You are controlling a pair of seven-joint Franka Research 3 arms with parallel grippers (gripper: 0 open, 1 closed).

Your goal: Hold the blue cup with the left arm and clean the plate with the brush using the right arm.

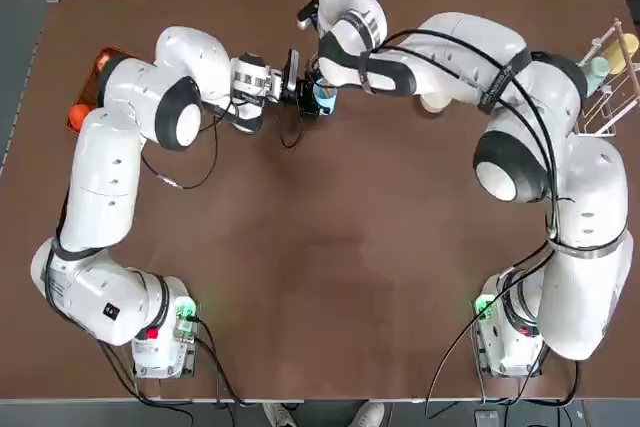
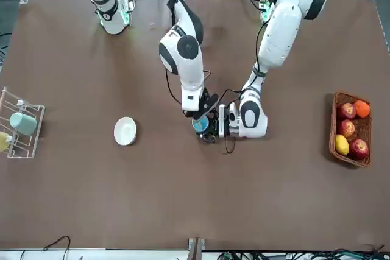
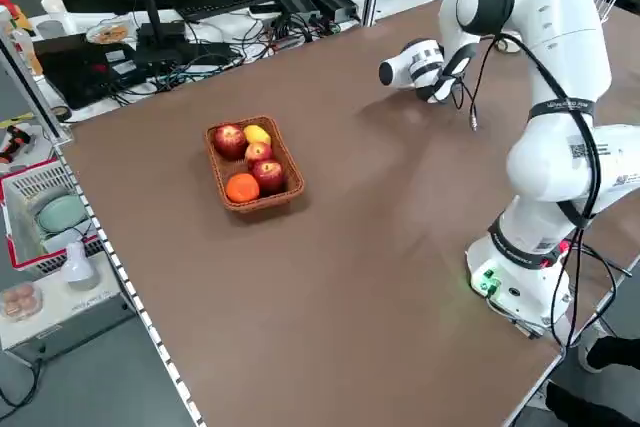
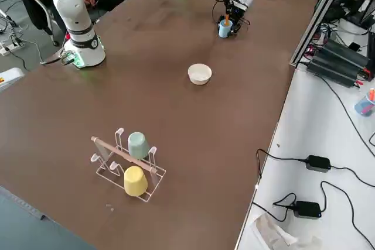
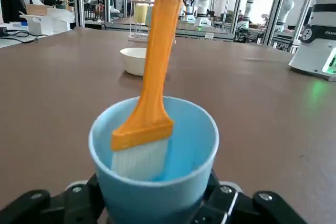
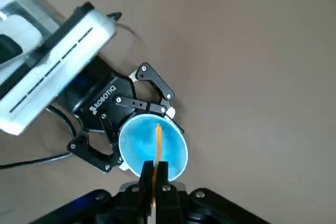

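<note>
Left arm: reaches low across the brown tabletop (image 1: pixel 330 247), forearm near level, wrist turned sideways. Left tool (image 6: pixel 137 129), black and two-fingered, is clamped around the small light-blue plastic cylindrical cup (image 2: pixel 200 125), one finger on each side of its wall. The cup stands upright on the tabletop at about 12 o'clock from the centre in the top view.

Right arm: bends over from the 3 o'clock side, wrist pointing straight down above the cup. Right tool (image 6: pixel 153 174), narrow, pinches the top of the orange-handled short brush (image 5: pixel 152 85).

Brush: held upright, white bristles down inside the cup (bristle tips near the bottom).

Small round cream-white plate (image 2: pixel 125 131): well apart from the cup, bare, on the right arm's side.

Brown wicker fruit basket (image 2: pixel 350 129): far on the left arm's side.
</note>
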